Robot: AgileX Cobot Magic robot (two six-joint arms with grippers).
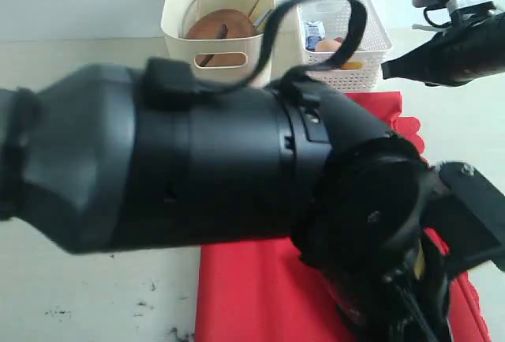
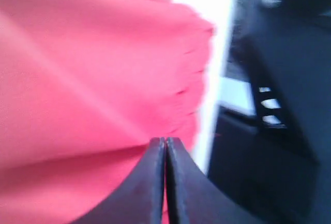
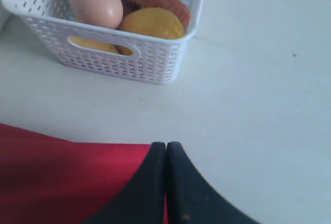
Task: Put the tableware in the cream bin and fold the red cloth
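The red cloth (image 1: pixel 252 295) lies on the table under my left arm (image 1: pixel 197 168), which crosses most of the exterior view. In the left wrist view my left gripper (image 2: pixel 165 140) is shut, with red fabric showing between its jaws and the cloth's (image 2: pixel 93 79) scalloped edge beyond. My right gripper (image 3: pixel 166 144) is shut at a corner of the cloth (image 3: pixel 62 177), with red in the slit between its jaws. The cream bin (image 1: pixel 177 10) stands at the back, with the brown plate (image 1: pixel 221 28) and a chopstick inside. Other tableware is hidden.
The white lattice basket (image 1: pixel 371 42) stands right of the cream bin and holds food, including an egg (image 3: pixel 95 0) and an orange (image 3: pixel 152 23). My right arm (image 1: pixel 458 42) hangs at the upper right. Dark marks spot the table at the front left (image 1: pixel 150 310).
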